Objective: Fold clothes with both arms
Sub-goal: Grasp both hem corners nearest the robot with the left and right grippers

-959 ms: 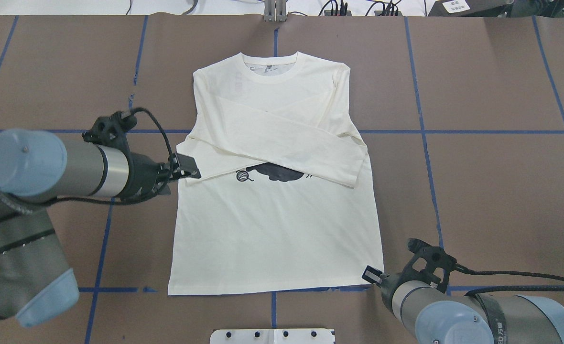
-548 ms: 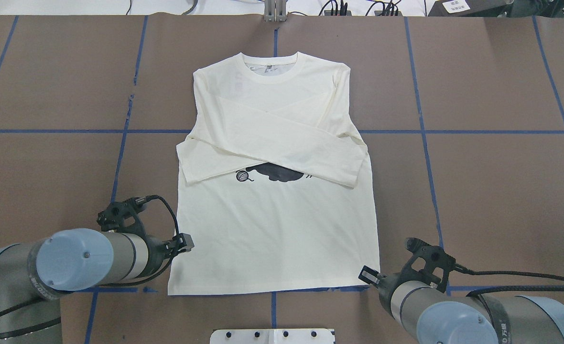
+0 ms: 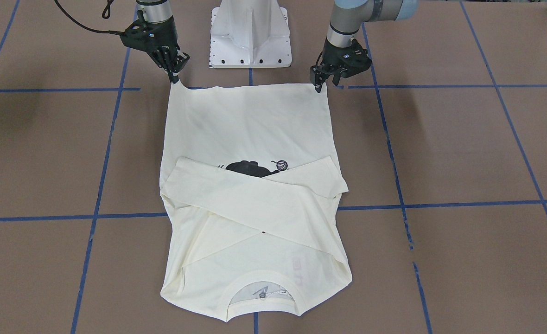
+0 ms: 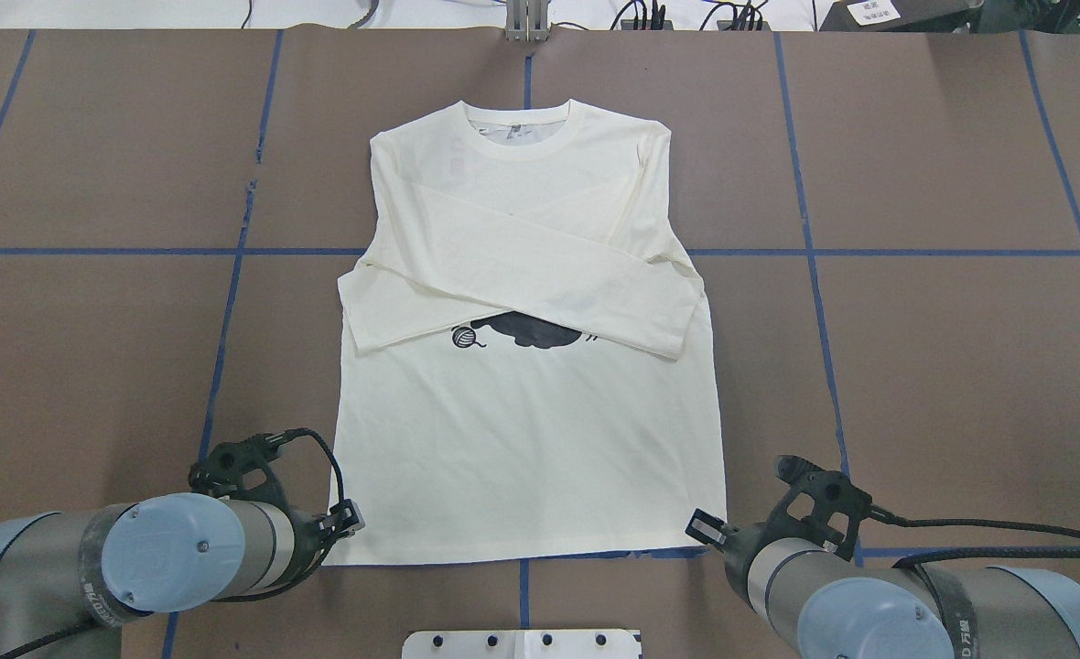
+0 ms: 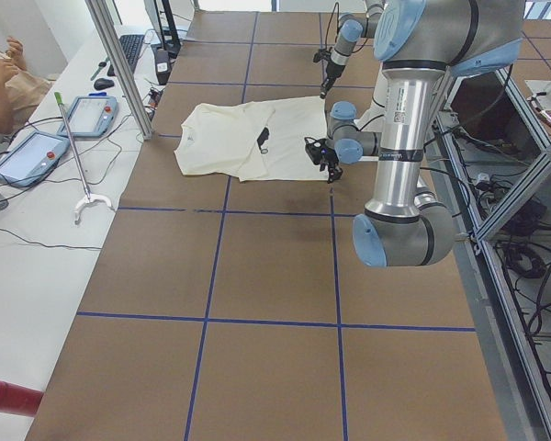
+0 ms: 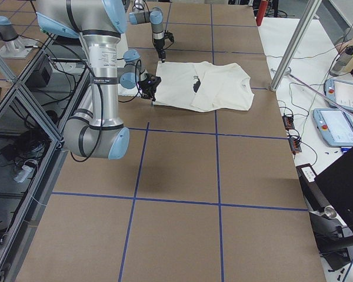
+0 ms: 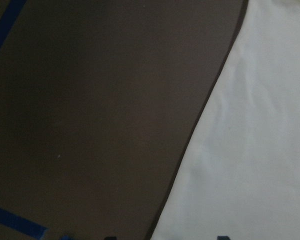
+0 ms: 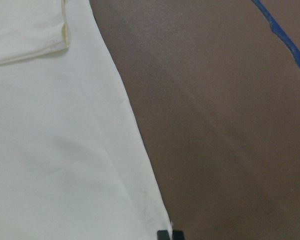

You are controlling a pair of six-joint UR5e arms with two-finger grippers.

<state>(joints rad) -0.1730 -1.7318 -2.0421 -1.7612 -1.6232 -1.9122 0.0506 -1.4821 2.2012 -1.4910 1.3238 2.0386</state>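
Checking the feeds: the shirt (image 4: 531, 430) is flat on the table (image 4: 961, 366), straight out from the base (image 3: 250, 32). The hem (image 4: 522, 552) is on the base side and the collar (image 4: 517, 146) on the far side. Both sleeves (image 4: 522, 275) are crossed over the chest, so only the bottom of the cat print (image 4: 531, 331) shows. The left claw (image 3: 323, 84) sits at the hem corner just off the base's left side, fingers spread, shirt edge between them, gripping nothing as far as I can see. The right claw (image 3: 176, 78) is at the other hem corner, off the base's right. Its fingers look pinched together on that corner, which peaks up a little.
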